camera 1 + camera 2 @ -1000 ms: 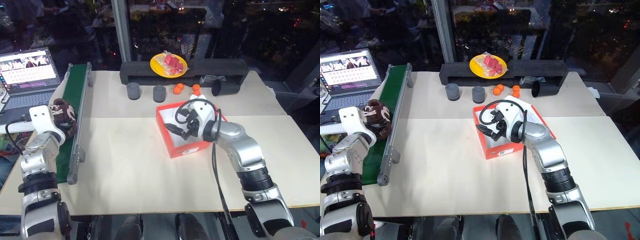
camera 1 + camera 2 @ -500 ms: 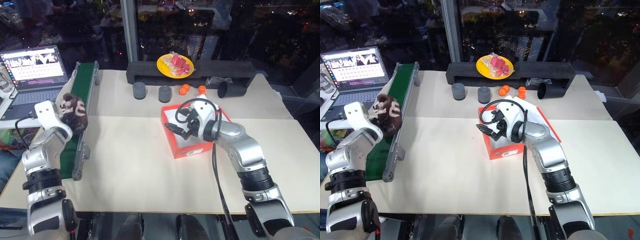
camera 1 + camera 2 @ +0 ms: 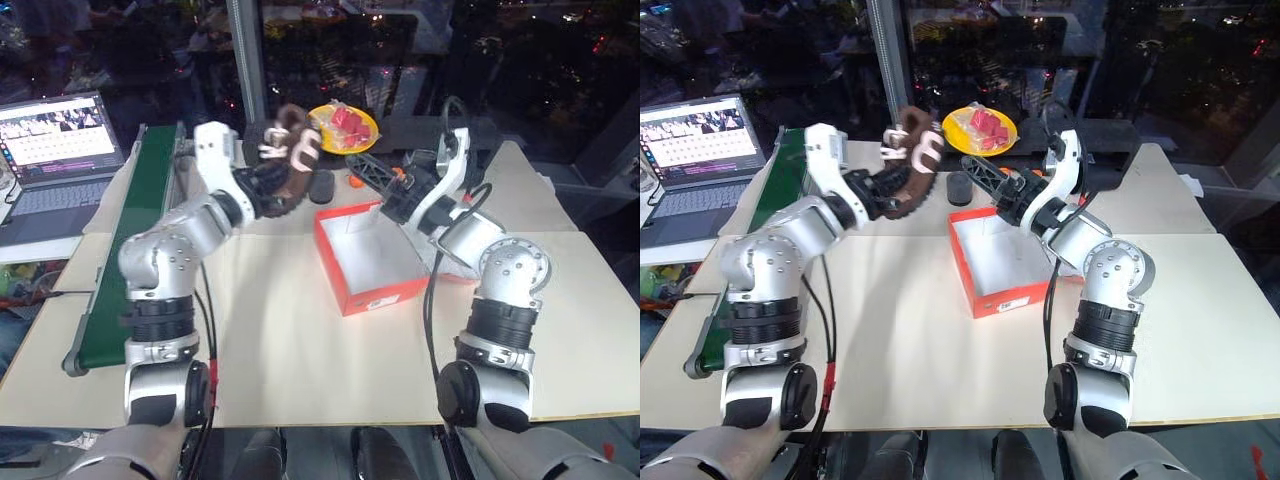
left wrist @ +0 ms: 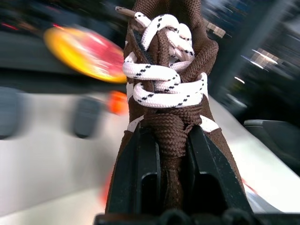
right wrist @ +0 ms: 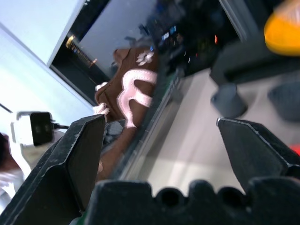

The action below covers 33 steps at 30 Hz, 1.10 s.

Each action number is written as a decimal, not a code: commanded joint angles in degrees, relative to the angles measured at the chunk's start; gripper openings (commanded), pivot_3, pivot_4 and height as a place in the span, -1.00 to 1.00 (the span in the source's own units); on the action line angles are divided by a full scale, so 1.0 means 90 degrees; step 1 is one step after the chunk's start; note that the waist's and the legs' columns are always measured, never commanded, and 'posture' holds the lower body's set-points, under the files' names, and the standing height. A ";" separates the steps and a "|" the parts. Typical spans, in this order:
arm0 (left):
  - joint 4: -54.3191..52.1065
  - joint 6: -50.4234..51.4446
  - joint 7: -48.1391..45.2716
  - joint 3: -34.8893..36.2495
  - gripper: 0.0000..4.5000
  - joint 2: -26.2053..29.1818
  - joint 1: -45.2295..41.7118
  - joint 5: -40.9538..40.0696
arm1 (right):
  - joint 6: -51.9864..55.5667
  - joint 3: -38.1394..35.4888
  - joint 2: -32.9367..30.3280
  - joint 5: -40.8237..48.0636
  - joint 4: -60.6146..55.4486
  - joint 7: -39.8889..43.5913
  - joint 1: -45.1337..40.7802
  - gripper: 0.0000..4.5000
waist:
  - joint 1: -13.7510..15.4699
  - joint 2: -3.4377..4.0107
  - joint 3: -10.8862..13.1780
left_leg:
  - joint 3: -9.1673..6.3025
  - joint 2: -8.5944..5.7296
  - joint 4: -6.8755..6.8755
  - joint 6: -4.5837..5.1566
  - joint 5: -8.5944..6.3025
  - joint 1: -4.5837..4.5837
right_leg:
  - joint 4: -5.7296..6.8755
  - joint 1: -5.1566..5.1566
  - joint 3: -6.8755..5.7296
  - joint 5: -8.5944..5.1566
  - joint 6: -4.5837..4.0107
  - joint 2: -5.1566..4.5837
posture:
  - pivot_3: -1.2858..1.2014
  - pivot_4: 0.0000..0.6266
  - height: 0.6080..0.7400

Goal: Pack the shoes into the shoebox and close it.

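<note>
A dark brown fuzzy shoe with white laces hangs in the air above the table's far side, left of the shoebox. My left gripper is shut on its toe end; in the left wrist view both fingers clamp the shoe. The red-orange shoebox stands open at mid-table with its white interior showing. My right gripper hovers open above the box's far edge, pointing toward the shoe, nothing between its fingers. The lid is mostly hidden behind my right arm.
A green conveyor belt runs along the table's left edge beside a laptop. At the back are a yellow plate of red pieces on a long black tray, a grey cup and an orange ball.
My left arm swung right and up from the conveyor, carrying the shoe over the table toward the box. My right gripper rose out of the box and rolled, still open.
</note>
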 commanded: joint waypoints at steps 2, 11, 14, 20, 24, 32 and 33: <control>-0.0185 0.0030 -0.0189 0.0052 -0.92 -0.0277 -0.0402 -0.0435 | 0.0147 -0.0638 0.0099 0.1062 -0.0055 -0.0521 -0.0329 1.00 | -0.0073 0.0008 0.0004 | 0.0011 0.0001 0.0002 0.0001 0.0000 -0.0015 | 0.0005 -0.0025 0.0012 0.0001 -0.0001 0.0001 | 0.03 -0.52 1.00; 0.0114 -0.0042 -0.0334 -0.0174 -0.92 -0.0455 -0.0315 -0.0277 | 0.0048 -0.0704 -0.0039 0.1610 -0.0339 -0.1166 -0.0106 1.00 | -0.0092 0.0013 0.0007 | 0.0021 0.0002 0.0004 0.0004 0.0002 -0.0016 | 0.0008 -0.0024 0.0020 0.0001 0.0001 0.0003 | 0.03 -0.52 1.00; 0.0174 -0.0074 -0.0363 -0.0211 -0.92 -0.0477 -0.0279 -0.0226 | 0.0070 -0.0605 -0.0097 0.1744 -0.0531 -0.1285 -0.0049 1.00 | -0.0085 0.0014 0.0008 | 0.0021 0.0002 0.0003 0.0004 0.0002 -0.0018 | 0.0007 -0.0027 0.0020 0.0001 0.0000 0.0003 | 0.03 -0.52 1.00; 0.0123 -0.0013 -0.0352 -0.0256 -0.92 -0.0608 -0.0264 -0.0281 | -0.0101 -0.0488 -0.0154 0.1904 -0.0600 -0.1439 -0.0008 0.53 | -0.0069 0.0015 0.0008 | 0.0022 0.0003 0.0006 0.0004 0.0002 -0.0017 | 0.0008 -0.0024 0.0020 0.0001 0.0001 0.0003 | 0.03 -0.52 1.00; 0.0025 0.0161 -0.0262 -0.0120 -0.92 -0.0770 -0.0267 -0.0534 | -0.0319 -0.0449 -0.0188 0.1955 -0.0531 -0.1465 -0.0040 -0.09 | -0.0067 0.0014 0.0008 | 0.0022 0.0003 0.0005 0.0004 0.0002 -0.0018 | 0.0007 -0.0025 0.0020 0.0001 0.0001 0.0003 | 0.03 -0.52 1.00; -0.0152 0.0387 -0.0243 0.0327 -0.37 -0.0851 -0.0241 -0.1049 | -0.0594 -0.0304 -0.0313 0.1874 -0.0297 -0.1438 -0.0161 -0.85 | -0.0059 0.0015 0.0008 | 0.0022 0.0003 0.0006 0.0004 0.0002 -0.0018 | 0.0007 -0.0025 0.0020 0.0001 0.0001 0.0003 | 0.03 -0.52 1.00; -0.0259 0.0438 -0.0341 0.0310 -0.21 -0.0758 -0.0224 -0.1094 | -0.0624 -0.0276 -0.0334 0.1857 -0.0269 -0.1431 -0.0176 -0.86 | -0.0057 0.0015 0.0008 | 0.0022 0.0003 0.0006 0.0004 0.0002 -0.0018 | 0.0007 -0.0026 0.0020 0.0001 0.0001 0.0003 | 0.03 -0.52 1.00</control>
